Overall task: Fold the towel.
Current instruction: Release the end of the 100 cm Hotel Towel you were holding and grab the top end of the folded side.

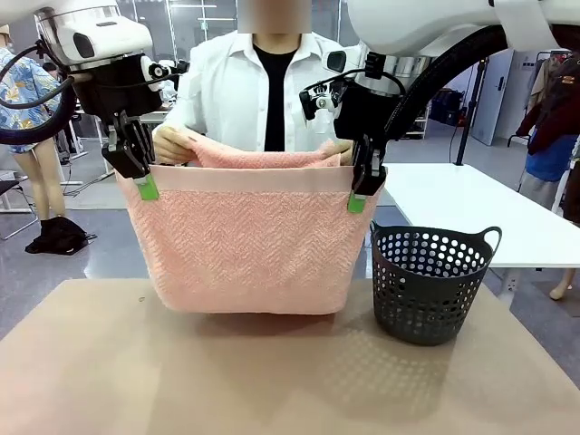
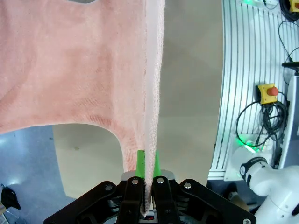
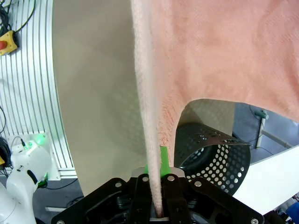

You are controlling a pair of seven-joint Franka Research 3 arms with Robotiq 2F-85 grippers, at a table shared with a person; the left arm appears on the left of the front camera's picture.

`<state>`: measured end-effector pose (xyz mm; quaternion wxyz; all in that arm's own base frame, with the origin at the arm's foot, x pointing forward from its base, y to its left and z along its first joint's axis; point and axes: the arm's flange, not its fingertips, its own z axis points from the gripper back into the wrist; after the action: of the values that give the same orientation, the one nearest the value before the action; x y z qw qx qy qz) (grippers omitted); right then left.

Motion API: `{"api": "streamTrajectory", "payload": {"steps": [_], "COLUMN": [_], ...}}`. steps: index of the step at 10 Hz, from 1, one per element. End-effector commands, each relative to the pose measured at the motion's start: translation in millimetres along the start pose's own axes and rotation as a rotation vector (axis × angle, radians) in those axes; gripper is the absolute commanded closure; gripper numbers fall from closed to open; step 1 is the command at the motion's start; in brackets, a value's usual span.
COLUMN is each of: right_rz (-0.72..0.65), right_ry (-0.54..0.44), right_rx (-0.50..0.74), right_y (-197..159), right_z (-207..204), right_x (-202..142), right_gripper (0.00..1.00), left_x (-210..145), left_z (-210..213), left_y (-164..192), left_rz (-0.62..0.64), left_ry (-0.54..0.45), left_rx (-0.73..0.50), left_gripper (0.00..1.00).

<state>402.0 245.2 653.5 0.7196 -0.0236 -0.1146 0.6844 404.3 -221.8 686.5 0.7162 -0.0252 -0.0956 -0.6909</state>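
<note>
Worktop (image 1: 181, 381): tan surface below both end effectors; whether the towel's hanging fold touches it, cannot tell.
Left end effector (image 1: 145, 186): clamped tight on one near top corner of the towel (image 1: 245, 240).
Right end effector (image 1: 358, 201): clamped likewise on the opposite corner, level with the left.
Towel: slung between the end effectors and the person's hands (image 1: 174, 145) beyond them, sagging in a U.
Basket (image 1: 433, 285): below and outboard of the right end effector, apart from the cloth.
Step advice: judged mid-fold; bring both corners to the person's edge evenly, tension equal, borders aligned.
Wrist views add: border band pinched edge-on between green pads (image 2: 140, 161).
Front view adds: corner height, person's grip.
</note>
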Motion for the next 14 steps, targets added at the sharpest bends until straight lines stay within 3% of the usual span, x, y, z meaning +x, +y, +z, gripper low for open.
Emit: {"api": "streamTrajectory", "payload": {"steps": [1, 14], "right_rz": [0.0, 0.0], "right_ry": [0.003, 0.003], "right_rx": [-0.001, -0.001], "right_y": [-0.2, -0.2], "right_z": [-0.1, -0.1], "right_x": [-0.7, -0.7], "right_gripper": [1.0, 1.0], "left_x": [-0.1, -0.1], "left_z": [1.1, 1.1], "left_y": [-0.3, -0.3], "left_rz": [-0.003, -0.003], "left_ry": [-0.001, -0.001], "left_rx": [0.003, 0.003], "left_gripper": [1.0, 1.0]}}
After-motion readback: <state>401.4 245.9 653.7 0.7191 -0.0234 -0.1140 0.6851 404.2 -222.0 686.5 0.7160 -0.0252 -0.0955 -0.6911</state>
